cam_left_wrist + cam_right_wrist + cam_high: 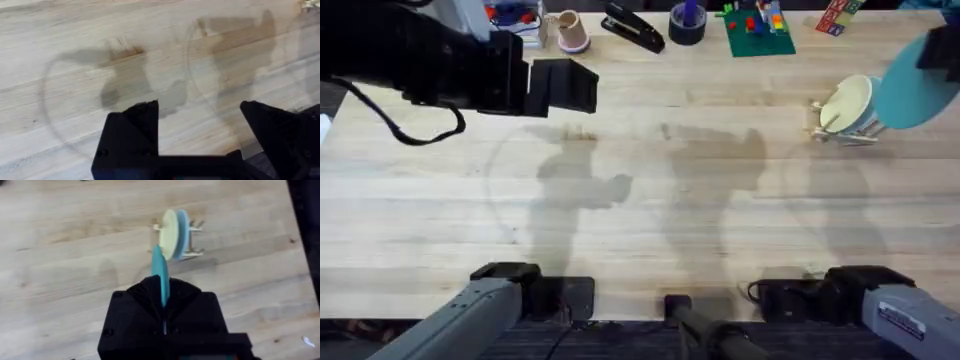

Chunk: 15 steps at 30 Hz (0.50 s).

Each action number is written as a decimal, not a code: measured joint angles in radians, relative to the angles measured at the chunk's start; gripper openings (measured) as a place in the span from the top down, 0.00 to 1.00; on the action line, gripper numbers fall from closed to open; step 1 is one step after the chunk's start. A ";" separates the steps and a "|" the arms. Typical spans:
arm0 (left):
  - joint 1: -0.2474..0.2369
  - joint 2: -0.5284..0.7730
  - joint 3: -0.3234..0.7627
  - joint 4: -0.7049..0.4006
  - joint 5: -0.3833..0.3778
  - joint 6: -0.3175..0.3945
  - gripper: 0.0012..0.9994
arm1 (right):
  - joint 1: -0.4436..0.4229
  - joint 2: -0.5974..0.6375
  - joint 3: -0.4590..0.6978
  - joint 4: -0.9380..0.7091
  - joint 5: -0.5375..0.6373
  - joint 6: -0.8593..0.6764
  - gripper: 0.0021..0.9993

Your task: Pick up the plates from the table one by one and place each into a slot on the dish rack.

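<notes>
The dish rack (847,133) stands on the table (650,220) at the far right. It holds a pale yellow plate (847,102) upright, with a light blue plate (183,227) in the slot right behind it. My right gripper (162,294) is shut on a turquoise plate (912,86), held on edge in the air just right of the rack. In the right wrist view this plate (159,272) points edge-on toward the rack (192,252). My left gripper (565,88) hangs open over bare wood at the far left, its fingers (132,130) holding nothing.
Along the far edge lie a black stapler (633,27), a dark tape roll (687,24), a green baseplate with small bricks (758,30) and a pale cup (571,32). Both arm bases sit at the near edge.
</notes>
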 joint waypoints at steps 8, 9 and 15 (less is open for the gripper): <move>0.000 0.000 0.000 0.000 0.000 0.000 0.01 | -0.134 0.000 0.000 0.000 0.003 -0.080 0.97; 0.000 0.000 0.000 0.000 0.000 0.000 0.01 | -0.148 0.000 0.000 0.000 0.003 -0.093 0.97; 0.000 0.000 0.000 0.000 0.000 0.000 0.00 | -0.239 0.000 0.000 0.020 0.000 -0.157 0.97</move>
